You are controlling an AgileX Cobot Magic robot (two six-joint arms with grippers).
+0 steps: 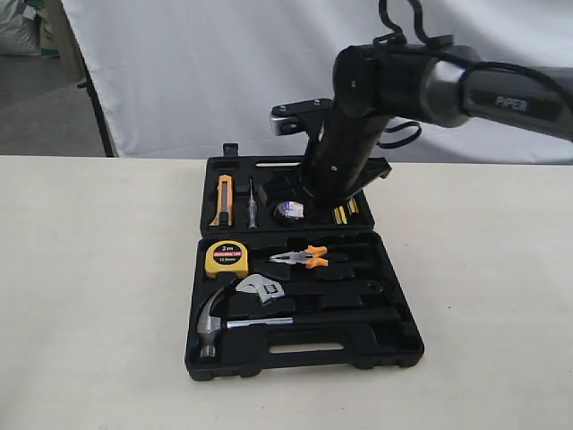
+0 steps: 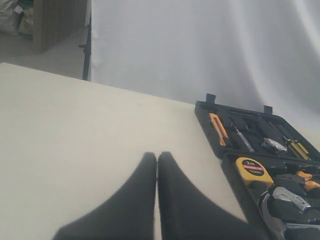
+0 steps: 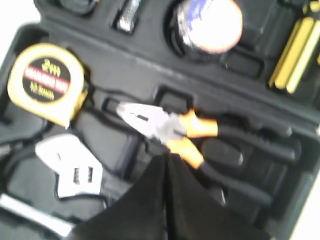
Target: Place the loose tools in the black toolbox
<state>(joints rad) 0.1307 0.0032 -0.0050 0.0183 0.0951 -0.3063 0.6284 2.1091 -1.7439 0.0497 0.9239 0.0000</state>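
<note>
The black toolbox (image 1: pixel 304 358) lies open on the table, both halves flat. In its near half, the claw hammer (image 1: pixel 213 322) and the adjustable wrench (image 1: pixel 260 289) rest in their recesses. The small tape roll (image 1: pixel 290 210) sits in a round recess of the far half. My right gripper (image 3: pixel 166 157) hangs shut and empty just above the orange-handled pliers (image 3: pixel 170 127), with the wrench (image 3: pixel 70 167) to one side and the tape roll (image 3: pixel 210 22) further off. In the exterior view my right arm hides its fingers. My left gripper (image 2: pixel 157 155) is shut and empty over bare table beside the toolbox (image 2: pixel 205 112).
The yellow tape measure (image 1: pixel 226 258) and pliers (image 1: pixel 300 258) sit in the near half. An orange knife (image 1: pixel 224 199), a screwdriver (image 1: pixel 252 213) and yellow bits (image 1: pixel 345 212) fill the far half. A white backdrop hangs behind the table.
</note>
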